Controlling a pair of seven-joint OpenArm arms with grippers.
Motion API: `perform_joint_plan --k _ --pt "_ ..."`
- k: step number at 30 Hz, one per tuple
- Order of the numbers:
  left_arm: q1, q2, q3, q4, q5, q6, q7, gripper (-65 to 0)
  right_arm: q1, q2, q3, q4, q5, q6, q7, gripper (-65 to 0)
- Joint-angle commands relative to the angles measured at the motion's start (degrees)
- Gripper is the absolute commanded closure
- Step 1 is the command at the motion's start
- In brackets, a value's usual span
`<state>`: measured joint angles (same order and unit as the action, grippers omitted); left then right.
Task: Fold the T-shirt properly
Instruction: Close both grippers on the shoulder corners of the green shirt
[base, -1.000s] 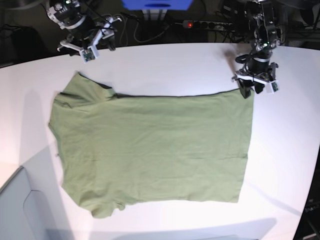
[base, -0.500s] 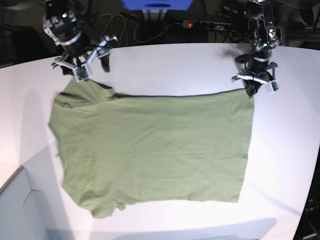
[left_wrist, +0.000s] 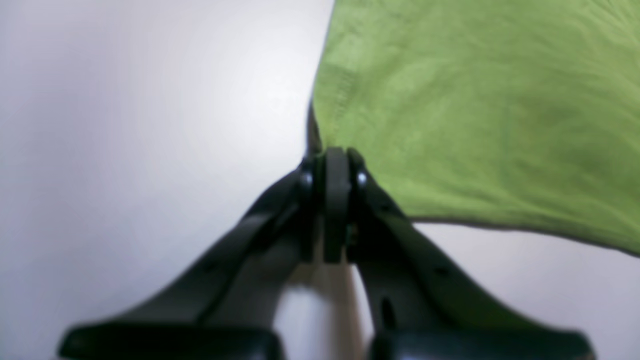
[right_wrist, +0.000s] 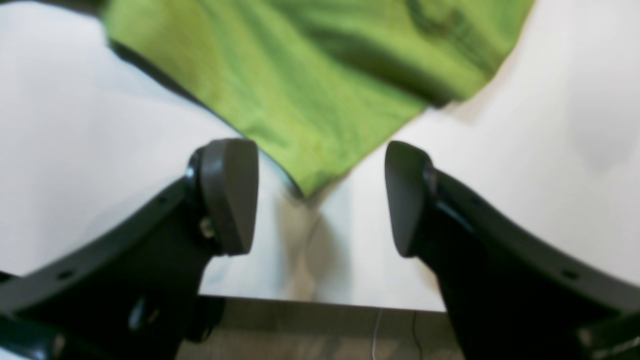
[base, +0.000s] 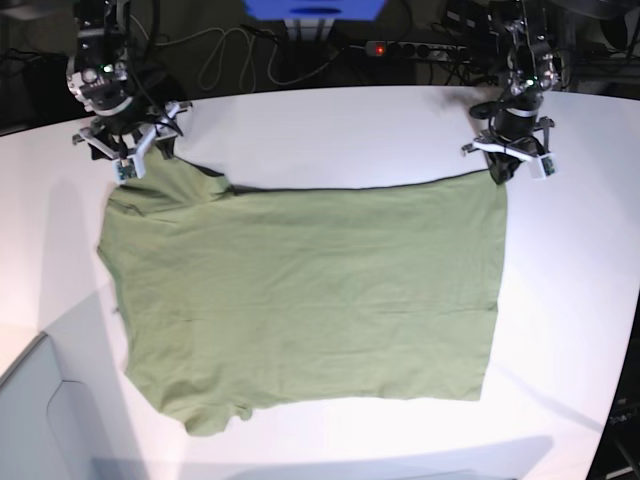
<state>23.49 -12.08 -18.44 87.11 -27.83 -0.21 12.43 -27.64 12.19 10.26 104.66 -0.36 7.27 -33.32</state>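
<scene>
The T-shirt lies spread flat on the white surface, filling the middle of the frame. At the upper right, the left gripper sits on the shirt's top right corner, pinched onto it. At the upper left, the right gripper hangs at the shirt's top left corner, its jaws apart.

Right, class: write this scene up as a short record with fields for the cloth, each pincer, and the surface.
cloth: T-shirt, green, spread flat with light wrinkles
left pincer: shut on a corner of the T-shirt
right pincer: open, jaws either side of another corner, not gripping
surface: white table
fold: not yet begun
</scene>
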Motion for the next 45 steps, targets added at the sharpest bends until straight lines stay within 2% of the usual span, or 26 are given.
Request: perform_joint_plan --k 1,9,11,13,15,18,27,33,45 --pt "0.0 -0.5 -0.2 0.8 0.2 0.2 -0.5 0.0 0.4 0.3 0.2 0.0 0.2 0.6 1.1 -38.0" --pt "0.0 -0.6 -0.2 0.7 0.3 0.2 -0.5 0.0 1.4 0.3 -0.3 -4.4 0.2 1.0 1.2 -37.2" --pt "0.0 -0.8 -0.2 0.7 0.3 0.2 -0.5 0.0 1.4 0.3 -0.2 -5.0 0.2 3.9 1.2 -34.6" --pt "0.0 -0.8 -0.2 0.7 0.3 0.2 -0.5 0.0 1.4 0.3 0.2 -5.5 0.1 8.0 1.2 -25.8" --pt "0.0 -0.8 -0.2 0.6 0.3 0.2 -0.5 0.0 1.5 0.4 0.4 -6.2 0.1 10.9 0.7 -13.8" --pt "0.0 -0.8 -0.2 0.4 0.3 0.2 -0.5 0.0 1.5 0.0 2.5 -6.2 -1.9 11.5 0.7 0.0" --pt "1.4 -0.9 -0.5 2.9 0.3 0.2 -0.5 0.0 -2.0 0.2 3.1 0.1 -5.5 11.6 0.7 -0.1" --pt "6.4 -0.4 -4.7 8.4 -0.3 0.2 -0.1 0.0 -6.5 -0.1 3.1 8.3 -7.9 11.6 0.7 -0.1" --pt "18.1 2.5 -5.2 16.3 -0.3 0.2 -0.4 0.0 -11.4 -0.2 3.2 16.0 -8.2 11.6 1.0 -0.1"
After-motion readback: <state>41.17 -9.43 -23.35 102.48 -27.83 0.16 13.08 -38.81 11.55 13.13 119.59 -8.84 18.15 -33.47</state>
